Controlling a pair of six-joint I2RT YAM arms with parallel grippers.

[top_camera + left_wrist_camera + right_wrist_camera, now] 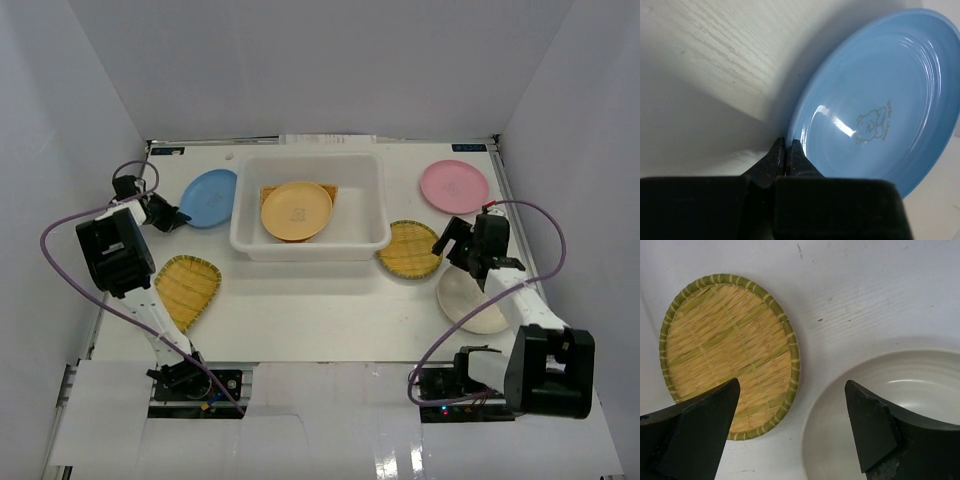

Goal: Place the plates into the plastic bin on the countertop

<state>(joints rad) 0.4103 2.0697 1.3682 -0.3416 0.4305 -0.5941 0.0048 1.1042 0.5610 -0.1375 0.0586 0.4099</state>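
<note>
Though pinch unclear, left gripper (789, 146) pressed together at blue plate (875, 100); right gripper (791, 385) spread.

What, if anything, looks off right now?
The left gripper is shut at the rim of the blue plate, but its fingers seem to meet with no rim between them, so the pinch may have missed. I cannot tell for sure. Nothing else stands out.

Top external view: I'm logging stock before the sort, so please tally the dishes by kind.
Smooth round plates: 4 (blue plate, pink plate, yellow-orange plate, cream plate)
Yellow woven-look trays: 3 (round tray, left tray, half-covered tray in white plastic bin)
Total: 7
</note>
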